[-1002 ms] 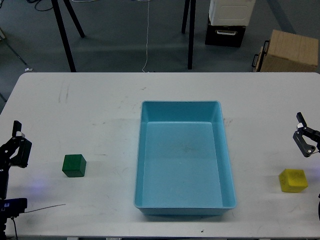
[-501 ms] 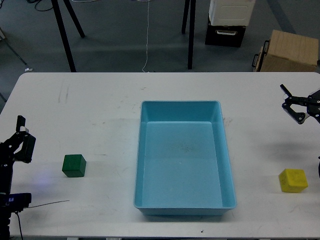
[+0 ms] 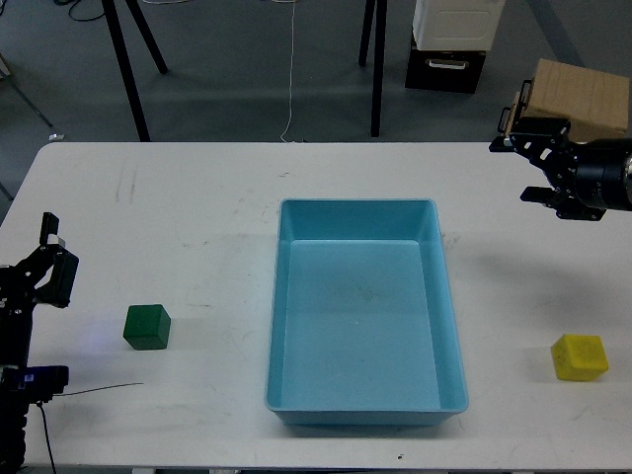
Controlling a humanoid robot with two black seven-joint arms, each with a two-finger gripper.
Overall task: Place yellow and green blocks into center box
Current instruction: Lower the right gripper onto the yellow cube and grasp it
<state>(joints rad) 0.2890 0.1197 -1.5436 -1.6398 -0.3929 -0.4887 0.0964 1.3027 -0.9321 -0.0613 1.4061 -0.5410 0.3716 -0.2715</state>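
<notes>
While right gripper (image 3: 533,163) hovers, yellow block (image 3: 579,356) well below

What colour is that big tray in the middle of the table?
Light blue; the tray shows clearly in the head view.

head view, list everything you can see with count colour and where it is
table: 1, white, fills most of the view
tray: 1, light blue, centre of the table, nothing in it
green block: 1, dark green, on the table left of the tray
yellow block: 1, yellow, on the table near the right edge
wooden cabinet: 1, brown, on the floor beyond the table, upper right
crate: 1, white over black, on the floor, top of the view
stand legs: several, black, on the floor behind the table
left claw: 1, black, left edge, above the table
right claw: 1, black, upper right, open, well above the yellow block
</notes>
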